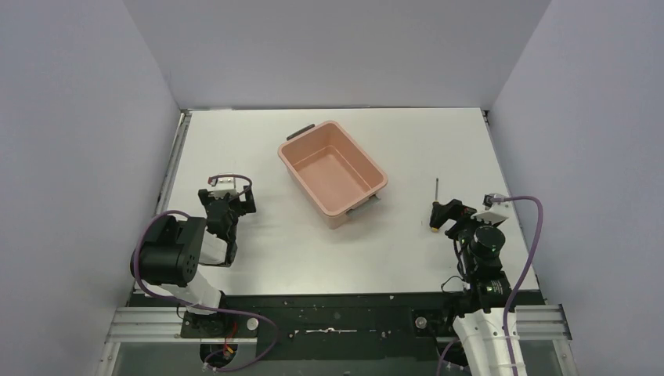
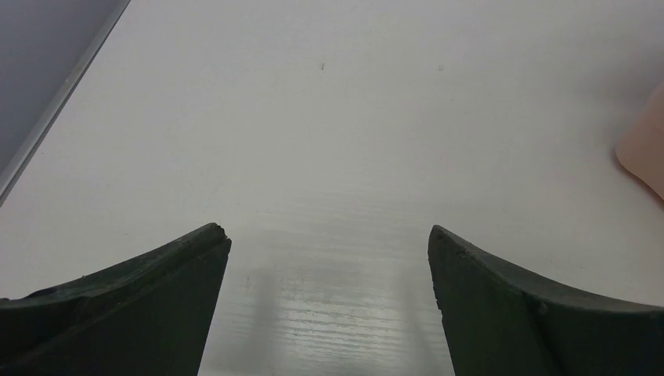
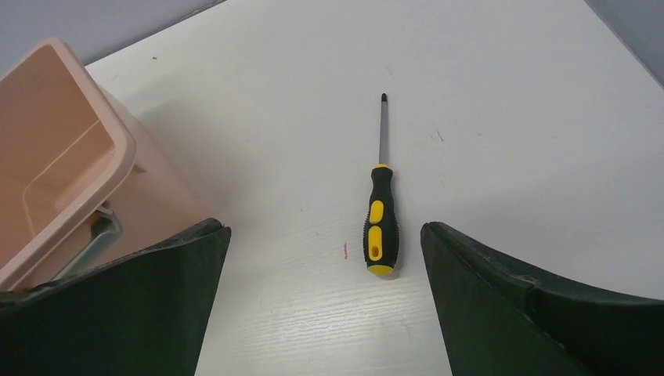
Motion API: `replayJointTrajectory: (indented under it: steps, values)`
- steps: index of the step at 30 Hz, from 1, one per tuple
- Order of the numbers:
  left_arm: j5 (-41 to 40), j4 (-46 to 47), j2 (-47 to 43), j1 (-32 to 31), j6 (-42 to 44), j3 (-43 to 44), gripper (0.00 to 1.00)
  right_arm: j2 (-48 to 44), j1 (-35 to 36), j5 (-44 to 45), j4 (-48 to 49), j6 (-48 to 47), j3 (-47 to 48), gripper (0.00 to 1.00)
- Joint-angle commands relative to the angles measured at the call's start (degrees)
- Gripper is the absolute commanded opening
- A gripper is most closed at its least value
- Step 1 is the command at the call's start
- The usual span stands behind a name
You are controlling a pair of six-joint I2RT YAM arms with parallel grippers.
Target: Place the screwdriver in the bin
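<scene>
Right wrist view: a small yellow-and-black-handled screwdriver (image 3: 380, 188) lies flat on the white table (image 3: 509, 117), right of the salmon-pink plastic bin (image 3: 121, 153), between the right gripper (image 3: 325, 231)'s spread, empty jaws. Light, rigid, probably rolls; pinch the thick handle. Meanwhile the left gripper (image 2: 326, 231) gapes empty too.

The left arm (image 1: 176, 254) and right arm (image 1: 479, 249) are black, with white base links (image 1: 487, 341). A purple cable (image 1: 142, 254) loops behind the left hand (image 1: 229, 205); another runs from the white camera block (image 1: 493, 206) beside the right hand (image 1: 450, 215). Their fingers (image 3: 133, 305) are dark, matte, curved wedges.
</scene>
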Motion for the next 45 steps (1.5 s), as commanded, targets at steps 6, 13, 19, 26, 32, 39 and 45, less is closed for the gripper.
replayJointTrajectory:
  steps: [6, 13, 19, 26, 32, 39, 45]
  values:
    - [1.14, 1.58, -0.86, 0.25, 0.49, 0.26, 0.97, 10.08, -0.16, 0.50, 1.76, -2.26, 12.04, 1.00]
    - [1.06, 1.69, -0.82, 0.25, 0.38, 0.26, 0.97, 42.14, -0.28, 3.49, -20.20, -7.95, 46.68, 1.00]
    - [1.07, 1.63, -0.85, 0.27, 0.40, 0.26, 0.97, 63.89, -0.61, 4.68, -34.09, -9.28, 61.05, 1.00]
    - [1.06, 1.69, -0.86, 0.25, 0.42, 0.26, 0.97, 73.55, -0.62, 1.06, -24.12, -8.93, 48.59, 0.99]
    - [1.06, 1.66, -0.84, 0.25, 0.36, 0.26, 0.97, 80.74, -0.60, -0.69, -20.06, -9.78, 42.53, 0.79]
    - [1.11, 1.70, -0.83, 0.26, 0.41, 0.26, 0.97, 83.77, -0.65, 2.66, -21.37, -11.25, 43.01, 0.00]
    - [1.06, 1.67, -0.86, 0.25, 0.40, 0.26, 0.97, 82.64, -2.08, 5.51, -32.65, -11.89, 62.19, 0.00]
